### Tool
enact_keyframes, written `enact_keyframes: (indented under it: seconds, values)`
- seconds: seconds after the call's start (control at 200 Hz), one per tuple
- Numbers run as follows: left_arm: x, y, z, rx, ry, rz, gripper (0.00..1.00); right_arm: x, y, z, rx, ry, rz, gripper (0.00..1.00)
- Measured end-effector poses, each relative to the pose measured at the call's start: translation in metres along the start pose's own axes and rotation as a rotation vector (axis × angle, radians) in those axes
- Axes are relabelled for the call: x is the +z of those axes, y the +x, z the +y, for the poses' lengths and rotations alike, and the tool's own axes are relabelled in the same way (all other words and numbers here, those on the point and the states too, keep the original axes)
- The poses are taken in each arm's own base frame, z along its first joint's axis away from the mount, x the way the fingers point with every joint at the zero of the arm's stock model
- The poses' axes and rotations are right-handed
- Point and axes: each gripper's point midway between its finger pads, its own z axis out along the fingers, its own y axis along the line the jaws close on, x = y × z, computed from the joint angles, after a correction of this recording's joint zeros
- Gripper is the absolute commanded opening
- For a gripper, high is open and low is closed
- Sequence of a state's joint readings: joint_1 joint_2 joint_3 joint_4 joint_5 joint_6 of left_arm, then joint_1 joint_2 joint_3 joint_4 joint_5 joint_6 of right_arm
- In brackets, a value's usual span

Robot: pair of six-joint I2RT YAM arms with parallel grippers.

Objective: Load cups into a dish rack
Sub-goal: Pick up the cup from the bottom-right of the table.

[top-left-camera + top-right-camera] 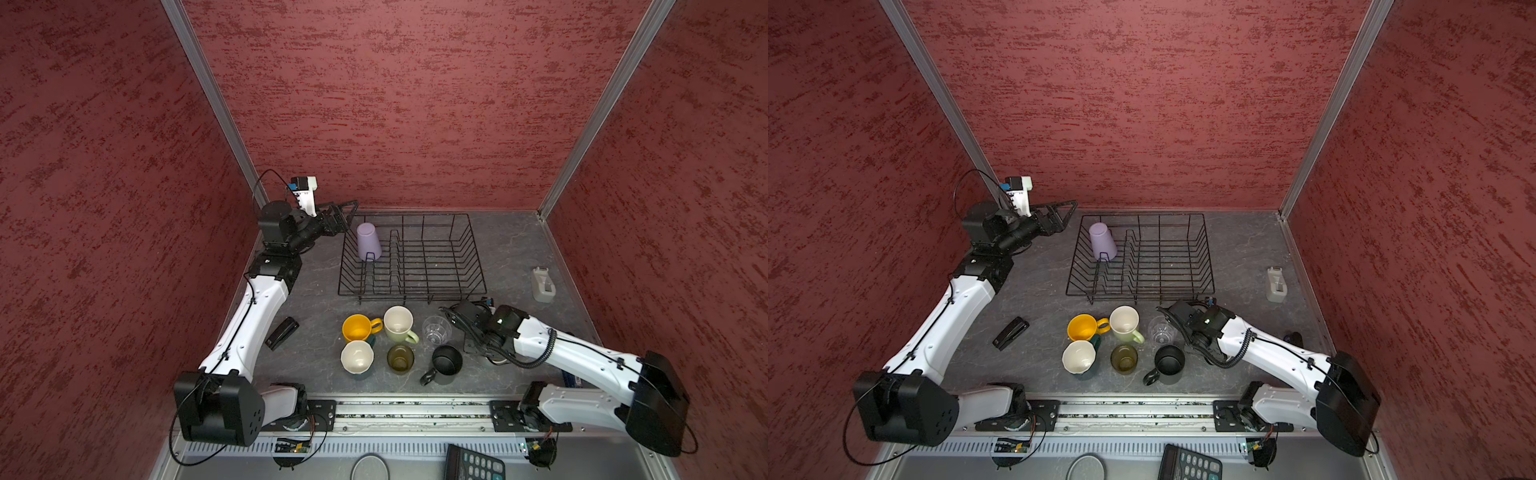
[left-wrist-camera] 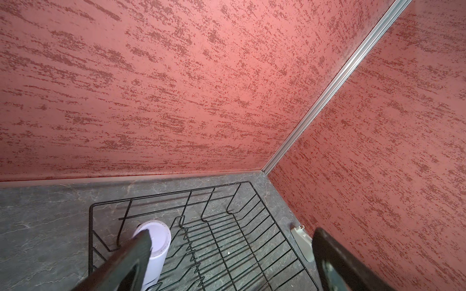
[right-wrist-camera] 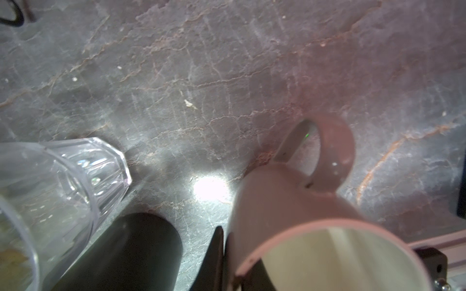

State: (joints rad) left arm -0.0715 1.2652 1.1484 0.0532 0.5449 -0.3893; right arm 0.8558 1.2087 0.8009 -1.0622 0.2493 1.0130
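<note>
- Over at the rack (image 1: 415, 293)'s far left corner, left gripper (image 1: 345, 215) hangs spread beside the upturned tumbler (image 1: 368, 241); a swing might topple it.
- Down on the table (image 3: 227, 75), right gripper (image 3: 227, 252) pinches the grey mug (image 3: 290, 201)'s wall; it may slip when lifted.
- Just beside, the glass (image 3: 75, 181) risks a knock.

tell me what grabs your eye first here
The black wire dish rack stands at the back of the table with a single lilac tumbler upside down in its far left corner. In front of it a huddle of cups, one a bright yellow mug, stands on the table. In the right wrist view the right fingers are shut on the rim of a grey mug.
</note>
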Motion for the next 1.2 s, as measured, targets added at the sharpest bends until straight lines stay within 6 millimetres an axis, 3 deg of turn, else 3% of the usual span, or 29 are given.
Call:
enact_keyframes:
  seconds: [0.12,0.316,0.446,0.566,0.791,0.872,0.972,1.092,1.202]
  values:
    - [0.0,-0.001,0.001,0.0,-0.005,-0.002,1.0,0.001,0.0,-0.001,-0.019,0.012,0.002,0.0]
    - [-0.001,-0.001,0.002,0.001,-0.007,-0.005,1.0,-0.001,0.001,-0.004,-0.042,0.029,0.008,0.0]
    - [-0.001,-0.003,0.003,0.011,-0.008,-0.024,1.0,-0.017,-0.007,-0.008,-0.047,0.046,-0.007,0.0]
    - [-0.002,-0.002,0.007,0.005,-0.023,-0.029,1.0,-0.054,-0.03,-0.002,-0.026,-0.008,-0.082,0.0]
    - [-0.003,-0.003,0.0,0.036,0.03,-0.058,1.0,-0.142,-0.083,0.016,0.018,-0.238,-0.274,0.0]
    - [-0.003,0.001,-0.002,0.05,0.056,-0.061,1.0,-0.162,-0.099,0.023,0.005,-0.295,-0.329,0.0]
    - [-0.002,0.008,-0.011,0.085,0.109,-0.057,1.0,-0.175,-0.119,0.034,-0.012,-0.367,-0.368,0.0]
    - [0.001,0.019,-0.033,0.166,0.198,-0.048,1.0,-0.176,-0.145,0.052,-0.022,-0.453,-0.387,0.0]
    - [0.004,0.046,-0.058,0.285,0.302,-0.02,1.0,-0.17,-0.171,0.078,-0.047,-0.545,-0.394,0.0]
